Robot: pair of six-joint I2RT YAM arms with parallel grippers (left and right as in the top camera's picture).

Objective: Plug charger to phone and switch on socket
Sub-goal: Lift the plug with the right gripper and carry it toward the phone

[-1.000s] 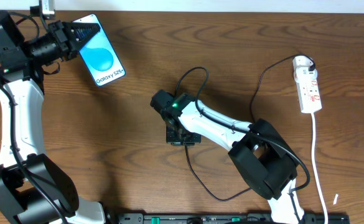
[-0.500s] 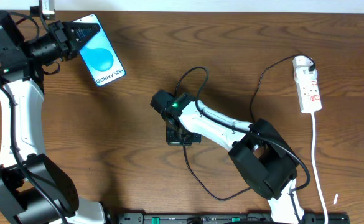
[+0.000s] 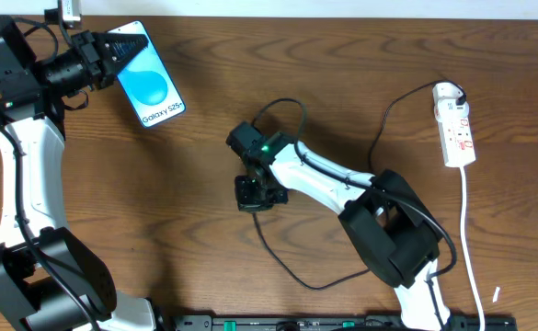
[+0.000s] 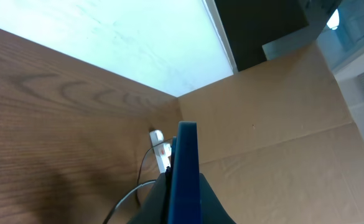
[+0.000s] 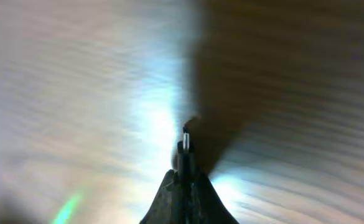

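1. Step in hand: bringing the plug to the phone. Judging by the layout, neither the plugging nor the switching is done yet.
2. Left fingers (image 4: 214, 205): clenched on the phone (image 3: 151, 85), holding it at about 10 o'clock, well above the counter (image 3: 158, 211). The blue screen faces up in the overhead view, and the left wrist view shows the phone edge-on between the fingers.
3. Right fingers (image 5: 169, 200): clenched on the charger (image 3: 380, 138) near the counter's centre. The right wrist view shows the plug tip (image 5: 185, 144) projecting just past the fingertips.
4. Cable: it runs out toward the socket (image 3: 456, 127) at about 3 o'clock, with slack looped on the counter. The plug tip and the phone are well apart.
5. Next move, as a judgement: carry the plug tip toward 10 o'clock and line it up with the port on the phone's free end. Then press it straight in while the left fingers brace the phone.
6. The port itself is not discernible in any view, so alignment will need care.
7. Remaining afterwards: press the socket's switch. Its present position cannot be told.
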